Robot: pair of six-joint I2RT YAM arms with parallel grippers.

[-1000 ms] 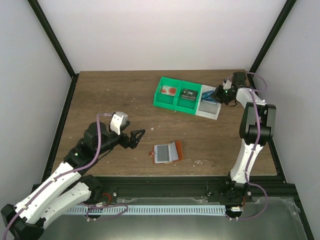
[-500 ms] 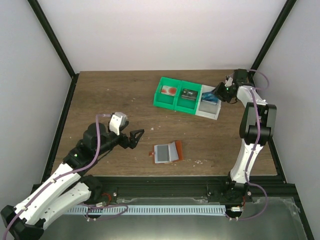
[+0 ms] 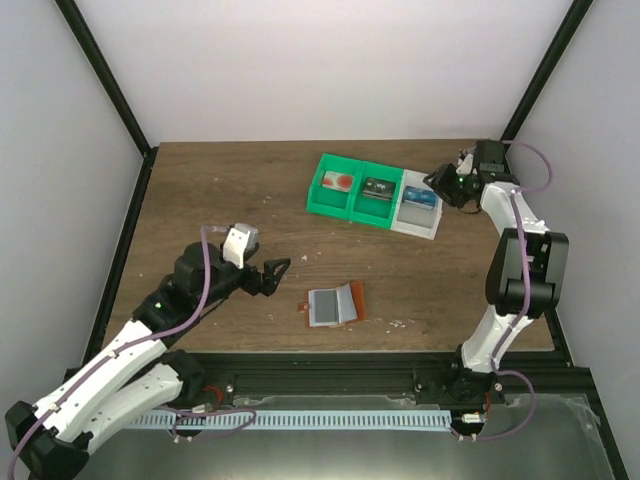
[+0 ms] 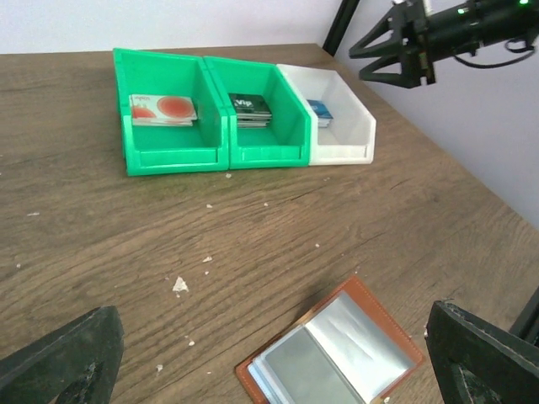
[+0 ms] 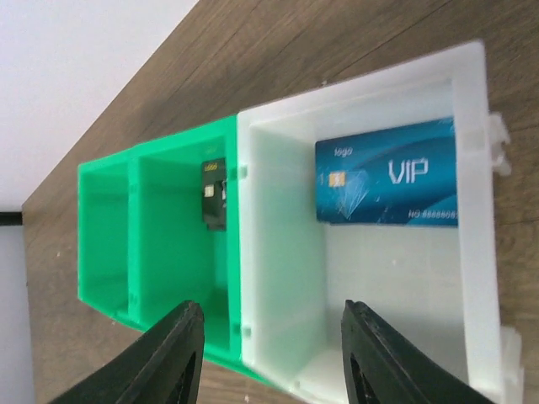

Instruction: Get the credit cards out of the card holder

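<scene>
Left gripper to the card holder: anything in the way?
Nothing visible. The left gripper hangs open just left of the opened card holder, with only bare wooden table and a few crumbs between them. The green bins and white bin sit far back, off that path.

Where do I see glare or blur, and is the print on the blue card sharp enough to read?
Left wrist view: the card holder shows pale glare on its inner pockets, and the left fingers are blurred. Right wrist view: the blue card is sharp, VIP readable; the right fingers are soft.
</scene>
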